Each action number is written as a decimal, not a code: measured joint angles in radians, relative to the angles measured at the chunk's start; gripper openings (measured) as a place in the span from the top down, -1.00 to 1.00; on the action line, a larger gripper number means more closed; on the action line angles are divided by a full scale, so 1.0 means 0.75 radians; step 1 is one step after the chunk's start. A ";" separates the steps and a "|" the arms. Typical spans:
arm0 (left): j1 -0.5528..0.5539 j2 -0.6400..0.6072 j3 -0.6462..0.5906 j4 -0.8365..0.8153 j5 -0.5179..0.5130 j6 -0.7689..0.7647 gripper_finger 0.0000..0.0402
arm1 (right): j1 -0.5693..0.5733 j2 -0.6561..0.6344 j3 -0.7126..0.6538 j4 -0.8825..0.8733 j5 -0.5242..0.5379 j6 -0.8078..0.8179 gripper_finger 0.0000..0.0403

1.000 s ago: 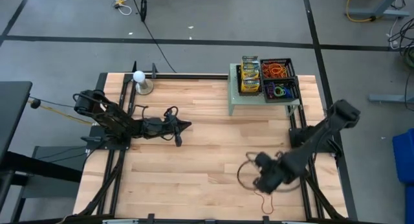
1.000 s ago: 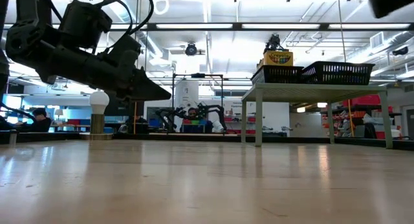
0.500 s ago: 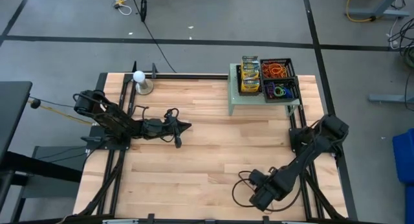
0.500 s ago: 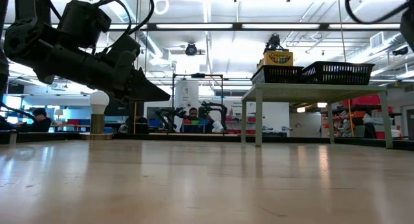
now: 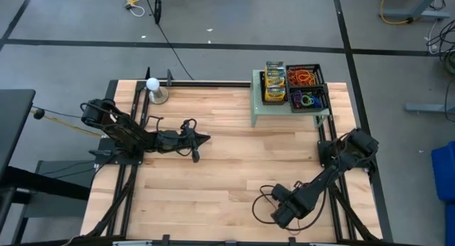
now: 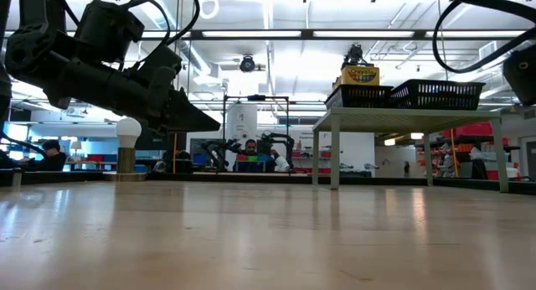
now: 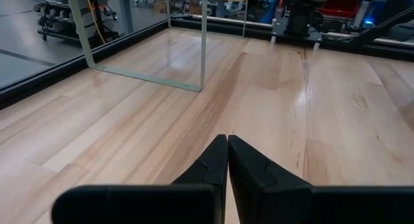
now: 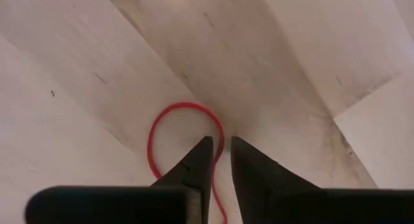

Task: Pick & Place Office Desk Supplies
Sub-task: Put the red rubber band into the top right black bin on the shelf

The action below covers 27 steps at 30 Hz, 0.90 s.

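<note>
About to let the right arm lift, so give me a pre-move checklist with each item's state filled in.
1. Red rubber band lies flat on the table at the right gripper: ok.
2. Band strand sits between the fingers: ok, it runs down through the narrow gap.
3. Fingers clamped on the band: cannot tell; a slit still shows between them.
4. Left gripper shut, empty and hovering over the table's left side: ok.
5. Black baskets on the small stand at the far right have room: cannot tell, both already hold bands.
</note>
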 joint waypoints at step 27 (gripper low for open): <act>0.000 0.000 -0.001 -0.037 0.014 -0.017 0.92 | -0.208 -0.311 0.337 -0.541 0.292 -0.410 0.99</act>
